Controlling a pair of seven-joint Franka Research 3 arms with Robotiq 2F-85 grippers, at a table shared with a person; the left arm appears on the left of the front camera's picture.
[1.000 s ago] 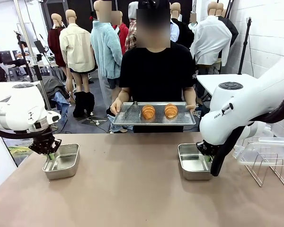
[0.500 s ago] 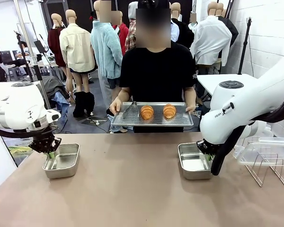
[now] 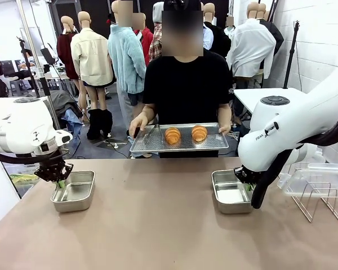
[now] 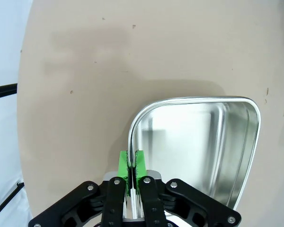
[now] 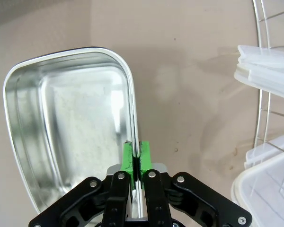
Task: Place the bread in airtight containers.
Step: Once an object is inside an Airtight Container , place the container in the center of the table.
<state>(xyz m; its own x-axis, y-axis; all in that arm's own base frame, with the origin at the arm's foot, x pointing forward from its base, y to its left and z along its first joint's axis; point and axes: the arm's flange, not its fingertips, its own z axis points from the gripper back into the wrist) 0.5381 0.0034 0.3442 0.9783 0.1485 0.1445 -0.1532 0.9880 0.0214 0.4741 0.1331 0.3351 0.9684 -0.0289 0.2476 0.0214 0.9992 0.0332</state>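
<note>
I had the left claw [image 4: 131, 163] pinched shut on the outer rim of the left tin [image 4: 194, 100], by the tabletop's [image 3: 158, 225] left edge. Right claw [image 5: 136, 153] clamped the same way on the right tin [image 5: 61, 118] toward the right edge, probably to steady both empty tins for loading. Croissants [image 3: 172, 135] sat on a tray [image 3: 152, 145] a person held beyond the far edge.

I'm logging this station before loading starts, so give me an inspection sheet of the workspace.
Surface: tan tabletop.
Job's things: two croissants on a perforated tray held by the person; left tin and right tin empty, lidless.
Clutter: wire rack with clear lids.
Grippers: left gripper and right gripper, jaws shut on their tins' rims.
Cables: black conduit along the right arm.
Surroundings: white wall at right.
</note>
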